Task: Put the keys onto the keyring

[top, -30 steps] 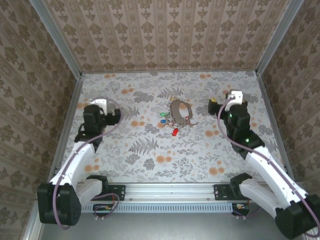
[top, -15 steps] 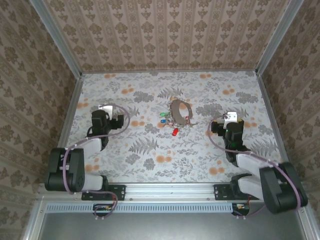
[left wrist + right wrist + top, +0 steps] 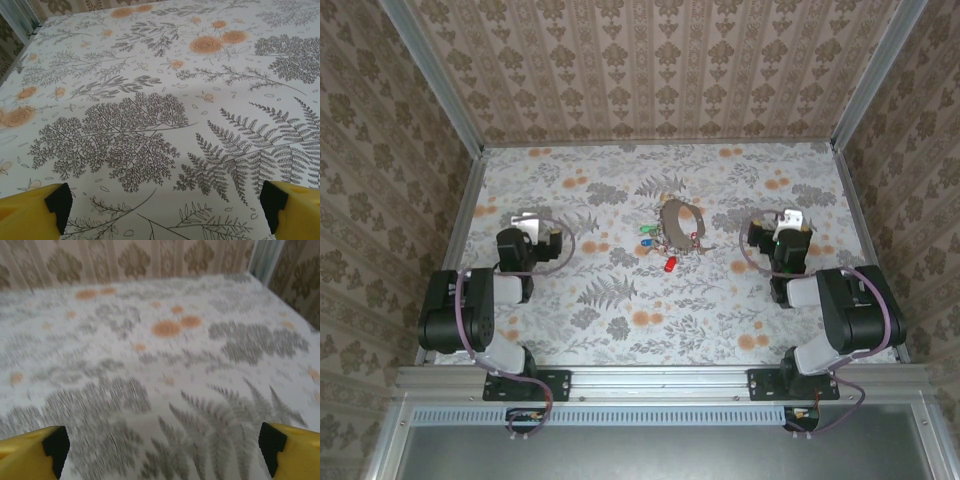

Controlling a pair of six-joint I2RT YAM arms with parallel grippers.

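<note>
Your left gripper [image 3: 165, 207] and right gripper [image 3: 162, 447] both sit wide open and empty near the tabletop's [image 3: 620, 310] side edges. The keyring [image 3: 680, 224] is mid-tabletop, keys [image 3: 647, 243] just beside it.

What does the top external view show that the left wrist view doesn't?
Top external: the thin brownish-grey keyring loop mid-table, small metal keys with red, green and blue heads near it, and both arms folded back. Left wrist: the left hand close up, its yellow fingertips spread wide with nothing between. Shared: the floral-patterned tabletop.
</note>
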